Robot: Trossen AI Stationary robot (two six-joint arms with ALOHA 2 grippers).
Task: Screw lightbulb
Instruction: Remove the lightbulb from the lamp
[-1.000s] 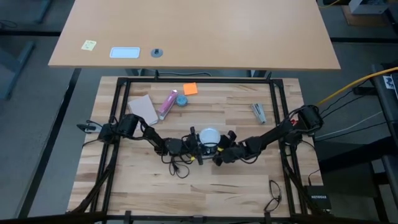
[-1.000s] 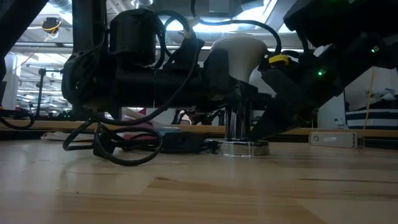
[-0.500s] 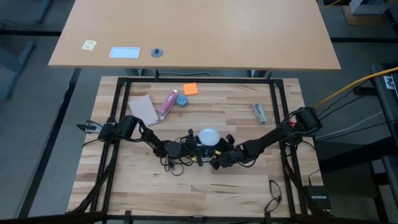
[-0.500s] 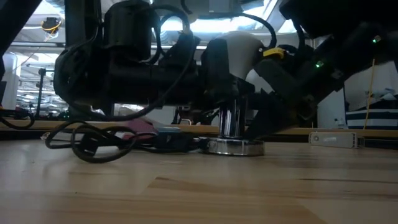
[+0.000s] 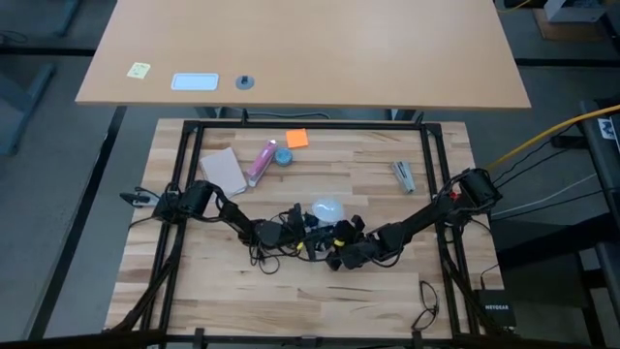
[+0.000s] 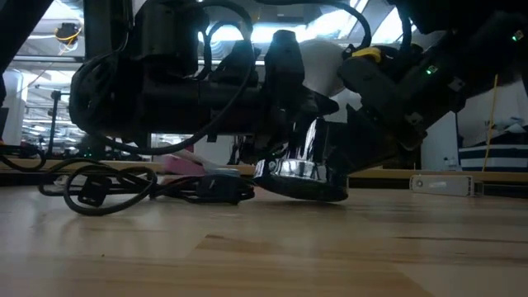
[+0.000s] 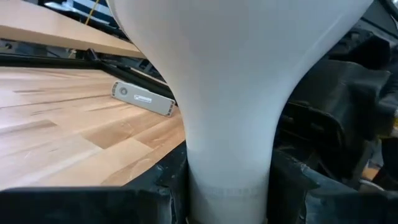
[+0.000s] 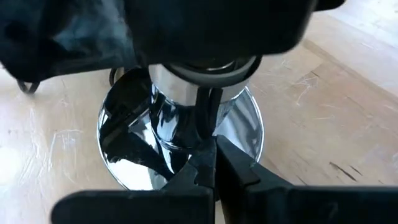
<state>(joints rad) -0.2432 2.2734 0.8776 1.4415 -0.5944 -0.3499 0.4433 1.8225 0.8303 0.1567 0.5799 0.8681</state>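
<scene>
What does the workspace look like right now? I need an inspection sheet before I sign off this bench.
Surface: wooden table, bare at the front.
Job's things: lightbulb at mid-table, its neck sitting in the shiny silver lamp base; base tilted, one edge off the wood.
Clutter: pink tube, orange note, small blue round object, tan pad, metal piece, all at the back.
Grippers: left gripper part open, holding the lightbulb's neck; right gripper shut, at the base's stem.
Cables: black cord looped beside the base.
Surroundings: second tabletop behind; no person seen.
</scene>
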